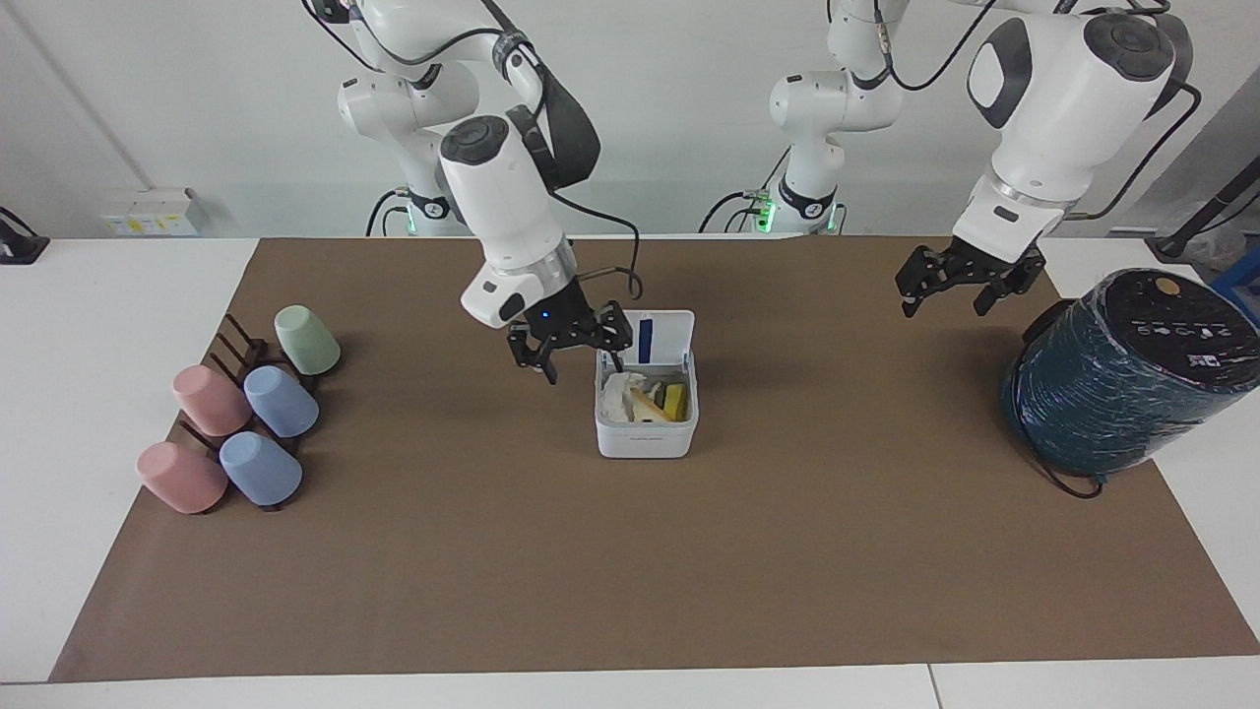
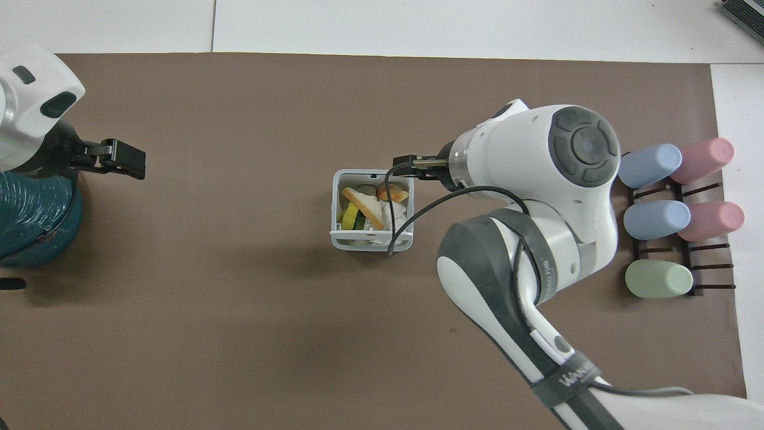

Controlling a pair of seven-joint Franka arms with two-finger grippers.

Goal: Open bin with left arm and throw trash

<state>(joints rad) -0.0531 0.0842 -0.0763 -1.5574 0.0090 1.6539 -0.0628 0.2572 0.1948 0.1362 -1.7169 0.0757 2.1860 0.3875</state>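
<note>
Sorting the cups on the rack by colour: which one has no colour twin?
The pale green plastic cup, lying at the rack's end nearest the robots. The other four come in pairs: two pink cups and two blue cups.

**Robot body: two white arms, black grippers**

Right arm (image 1: 502, 202): glossy white rounded shells, dark grey padded section, grey round joint cap with button markings, silver wrist ring, small dark oval near the wrist. Loose black cable runs along the links; a dark strap lettered in white wraps the forearm in the overhead view. Right gripper (image 1: 571, 347): black, angular.

Left arm (image 1: 1058, 98): same white shells, dark grey cap, black cable. Left gripper (image 1: 955, 283): black.

Bases: green lights.
</note>
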